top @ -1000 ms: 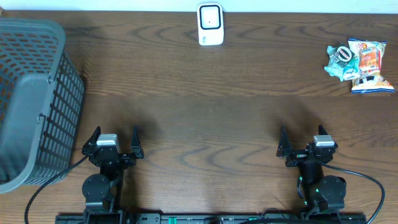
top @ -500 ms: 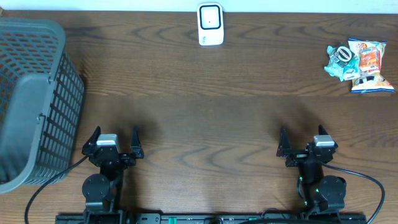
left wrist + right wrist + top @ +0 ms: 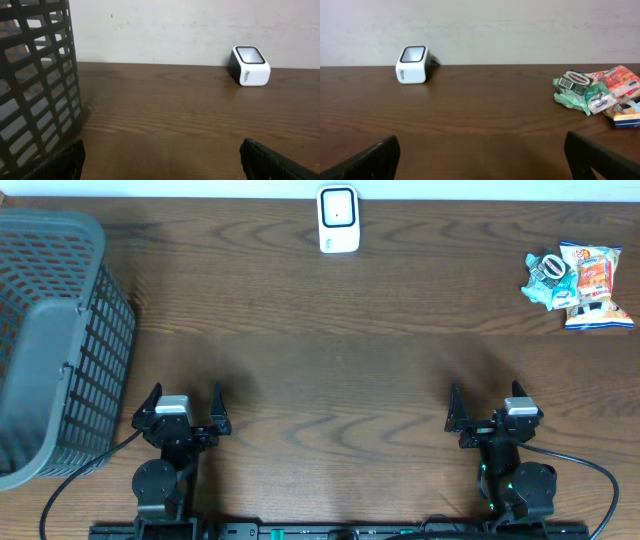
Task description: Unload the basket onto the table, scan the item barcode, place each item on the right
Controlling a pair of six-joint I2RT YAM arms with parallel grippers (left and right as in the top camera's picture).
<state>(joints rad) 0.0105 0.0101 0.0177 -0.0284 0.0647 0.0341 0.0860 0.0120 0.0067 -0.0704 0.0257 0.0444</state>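
Grey plastic mesh basket (image 3: 50, 330) stands at the left end of the table (image 3: 330, 360). White scanner (image 3: 338, 220) sits at the middle of the far edge. The item, a heap of crinkled snack packets (image 3: 578, 280) in orange, green and blue, lies at the far right, well apart from the scanner. Dark wood grain; pale wall (image 3: 175, 30) behind. Left jaws and right jaws stand wide apart, empty.

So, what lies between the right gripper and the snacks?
Nothing: only bare table lies between the right gripper and the snacks, as the overhead and right wrist views show.
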